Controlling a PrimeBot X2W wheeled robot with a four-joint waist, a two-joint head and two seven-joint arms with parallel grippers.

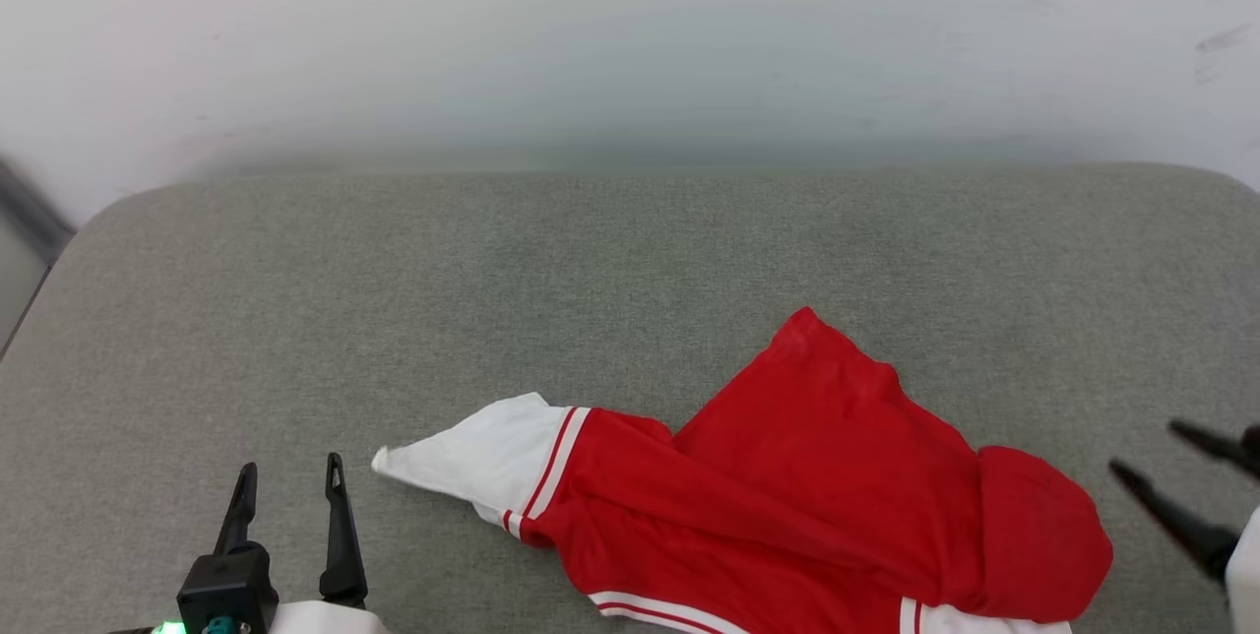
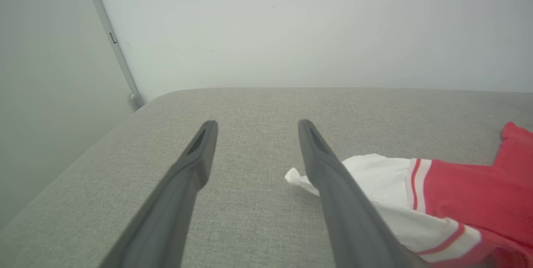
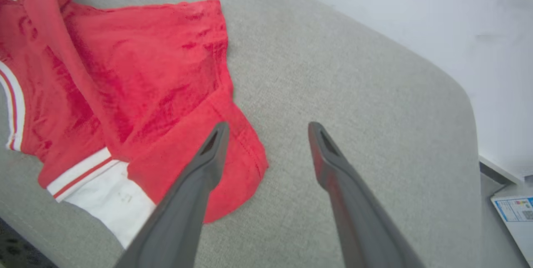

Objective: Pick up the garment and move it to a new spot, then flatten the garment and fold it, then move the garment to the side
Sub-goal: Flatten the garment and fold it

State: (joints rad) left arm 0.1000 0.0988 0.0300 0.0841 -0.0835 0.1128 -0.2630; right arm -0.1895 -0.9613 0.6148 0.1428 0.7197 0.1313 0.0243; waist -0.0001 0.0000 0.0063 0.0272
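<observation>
The garment (image 1: 787,486) is a red T-shirt with white, red-striped sleeve ends, lying crumpled on the grey cushioned surface (image 1: 492,270) at the front right. One white sleeve end (image 1: 472,457) points left toward my left gripper (image 1: 290,472), which stands open and empty a short way off. In the left wrist view that sleeve (image 2: 374,176) lies just right of the open left gripper (image 2: 256,124). My right gripper (image 1: 1147,452) is open and empty at the right edge, beside the garment's folded red corner. In the right wrist view the garment (image 3: 137,80) spreads left of the open fingers (image 3: 266,126).
A pale wall (image 1: 630,43) rises behind the cushion. A metal frame edge (image 2: 112,43) runs down at the far left. A printed white sheet (image 3: 514,214) lies beyond the cushion's right end. Bare grey cushion spans the back and left.
</observation>
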